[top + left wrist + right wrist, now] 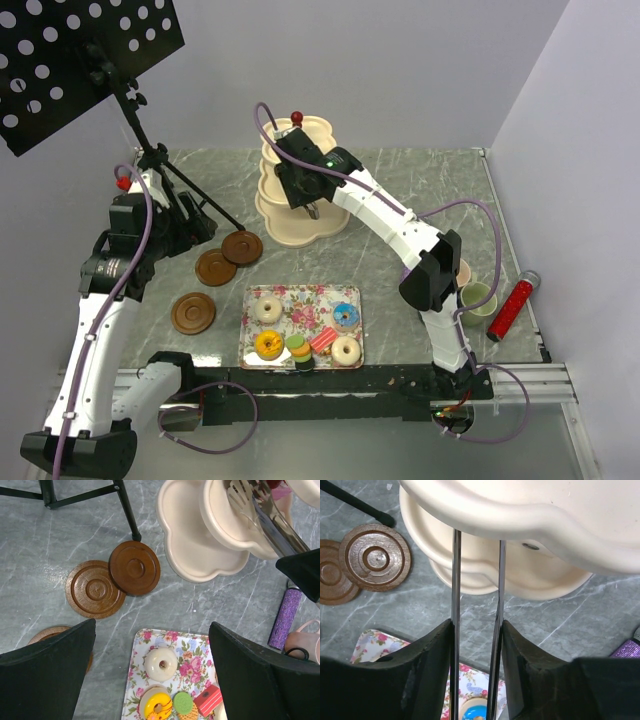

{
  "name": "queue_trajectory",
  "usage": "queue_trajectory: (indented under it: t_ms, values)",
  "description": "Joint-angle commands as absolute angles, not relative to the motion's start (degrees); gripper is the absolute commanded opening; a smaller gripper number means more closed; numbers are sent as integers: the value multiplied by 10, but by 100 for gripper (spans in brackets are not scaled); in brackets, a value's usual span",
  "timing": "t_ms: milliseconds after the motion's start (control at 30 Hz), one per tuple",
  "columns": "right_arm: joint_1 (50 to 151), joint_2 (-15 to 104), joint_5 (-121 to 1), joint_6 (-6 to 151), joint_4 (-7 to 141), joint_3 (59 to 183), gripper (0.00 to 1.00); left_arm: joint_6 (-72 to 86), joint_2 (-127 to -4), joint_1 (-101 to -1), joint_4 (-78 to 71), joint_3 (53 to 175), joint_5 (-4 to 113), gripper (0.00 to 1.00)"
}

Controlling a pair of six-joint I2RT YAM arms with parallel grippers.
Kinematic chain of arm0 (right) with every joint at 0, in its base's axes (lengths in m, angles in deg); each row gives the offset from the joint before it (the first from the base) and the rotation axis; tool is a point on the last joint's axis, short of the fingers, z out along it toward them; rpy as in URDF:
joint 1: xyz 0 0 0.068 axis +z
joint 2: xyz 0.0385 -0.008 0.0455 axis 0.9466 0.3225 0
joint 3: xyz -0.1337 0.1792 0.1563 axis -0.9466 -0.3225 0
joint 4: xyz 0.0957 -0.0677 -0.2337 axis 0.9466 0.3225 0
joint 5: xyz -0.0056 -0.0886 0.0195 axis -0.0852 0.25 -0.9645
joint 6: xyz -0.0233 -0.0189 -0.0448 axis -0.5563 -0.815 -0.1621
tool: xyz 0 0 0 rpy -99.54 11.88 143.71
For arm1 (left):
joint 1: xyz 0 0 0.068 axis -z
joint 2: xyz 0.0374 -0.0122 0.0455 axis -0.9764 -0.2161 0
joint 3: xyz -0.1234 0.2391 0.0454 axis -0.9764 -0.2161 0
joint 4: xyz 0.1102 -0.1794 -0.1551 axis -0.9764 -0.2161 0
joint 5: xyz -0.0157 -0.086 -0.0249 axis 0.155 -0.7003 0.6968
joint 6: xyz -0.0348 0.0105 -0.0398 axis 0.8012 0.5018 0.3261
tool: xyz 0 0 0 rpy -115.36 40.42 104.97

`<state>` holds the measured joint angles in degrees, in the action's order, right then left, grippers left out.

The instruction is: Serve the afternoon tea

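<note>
- Now at the far-left corner of the table [420, 180], a black perforated music stand [80, 60] leans over the grey marble top, its tripod legs planted near the left edge.
- Just in front of that tripod, the left gripper [152, 630] hangs above the table with its fingers spread wide apart, grasping nothing.
- Three brown saucers [215, 267] lie along the left side. Two overlap, the glossier one resting partly on its neighbour, and the third sits apart, closer to the near-left corner.
- At the middle of the near edge, a floral tray [300, 296] carries the sweets. Four toy doughnuts [268, 309] are on it: a cream one and a yellow one on its left half, a blue one and another cream one on its right.
- Between the doughnuts, by the tray's near rim, sit a small cluster of macarons [297, 345] and a red-and-pink cake slice [322, 341].
- Toward the far edge, centre, stands the cream three-tier stand [300, 228]; the parts of its tiers that show are bare.
- The right gripper [477, 622] reaches over the stand, clenched on a pair of metal tongs [455, 580] whose thin blades press against its fingers' inner faces. The blades run parallel, a gap between them, and their tips vanish behind an upper tier, so what they hold, if anything, cannot be told.
- Near the right edge, a pale green mug [478, 298] sits beside a pink mug [463, 272], both partly hidden by the right arm.
- Beside the right edge lies a glittery microphone [510, 305].
</note>
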<state>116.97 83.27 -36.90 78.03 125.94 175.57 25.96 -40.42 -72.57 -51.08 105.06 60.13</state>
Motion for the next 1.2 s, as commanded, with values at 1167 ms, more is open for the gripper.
queue_trajectory:
  t_ms: [1167]
  values:
    - [1268,557,-390,739,1160,1483,51,308,-349,-725,-514,1029,622,100]
